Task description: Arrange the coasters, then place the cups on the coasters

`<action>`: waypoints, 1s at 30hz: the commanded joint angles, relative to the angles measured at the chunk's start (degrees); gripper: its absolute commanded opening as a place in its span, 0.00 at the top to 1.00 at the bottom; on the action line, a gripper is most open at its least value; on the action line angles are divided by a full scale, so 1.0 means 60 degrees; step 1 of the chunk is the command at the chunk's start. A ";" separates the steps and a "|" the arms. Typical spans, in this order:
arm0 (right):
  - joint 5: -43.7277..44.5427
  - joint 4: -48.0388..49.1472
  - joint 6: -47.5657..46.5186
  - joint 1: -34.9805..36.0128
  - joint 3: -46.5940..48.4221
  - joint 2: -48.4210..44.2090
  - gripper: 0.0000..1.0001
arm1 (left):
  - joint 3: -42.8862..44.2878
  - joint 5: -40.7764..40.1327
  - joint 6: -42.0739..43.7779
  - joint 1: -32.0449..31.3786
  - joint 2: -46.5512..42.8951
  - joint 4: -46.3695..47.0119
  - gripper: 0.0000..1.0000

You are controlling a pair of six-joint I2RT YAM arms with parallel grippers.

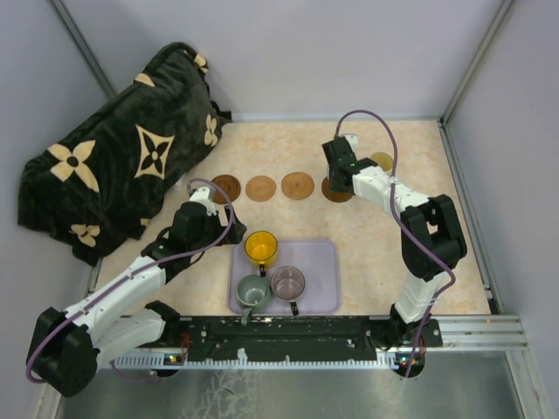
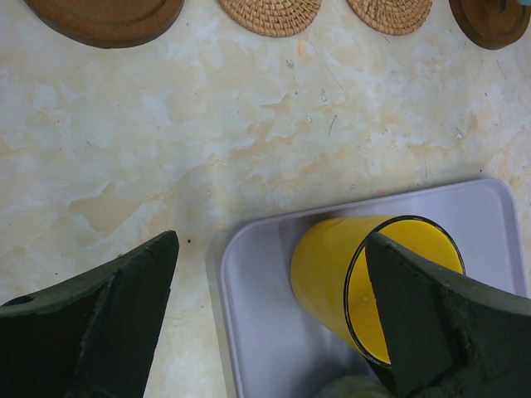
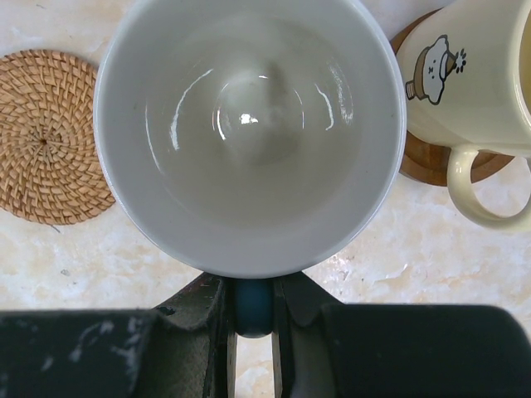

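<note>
**1. Cup in hand.** Blue cup [image 3: 249, 133], white inside, is clamped by its handle in the R gripper [image 3: 253, 313]. Posn: over the 4th coaster [image 2: 485, 29], counting from the L end of the row. Seated or hovering cannot be told, because the cup body hides the disc in the R wrist view.

**2. Done.**
- Five coasters lie in an approx. straight row across the far half of the table [image 1: 437, 262].
- Cream cup [image 3: 473, 75] stands on the 5th coaster [image 3: 427, 162], a dark wood disc at the R end.

**3. Left to do (est.).**
- Release the blue cup.
- Move the yellow cup [image 1: 261, 248], grey-green cup [image 1: 253, 290] and mauve cup [image 1: 287, 282] off the lavender tray [image 1: 319, 262].
- Targets are the 1st coaster [image 1: 225, 187], 2nd coaster [image 1: 260, 188] and 3rd coaster [image 1: 297, 185], all bare.
- Approx. one cup of five is finished and a second is under way.

**4. L gripper** [image 2: 272, 240]. Jaws are wide apart, nothing held. It sits over the tray's far-L corner, with the yellow cup just beside its R finger.

**5. Surroundings / obstructions.**
- Cream cup is just beside the blue cup, so clearance at set-down is tight.
- Grey-green and mauve cups are close together. Contact cannot be told.
- Black flower-print blanket [image 1: 122, 166] lies near the 1st coaster, apart from it.
</note>
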 commanded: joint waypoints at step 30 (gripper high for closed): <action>0.0030 0.0716 0.0035 0.0006 -0.0254 -0.0386 1.00 | 0.0109 -0.0109 -0.0149 -0.0066 0.0016 0.0016 0.00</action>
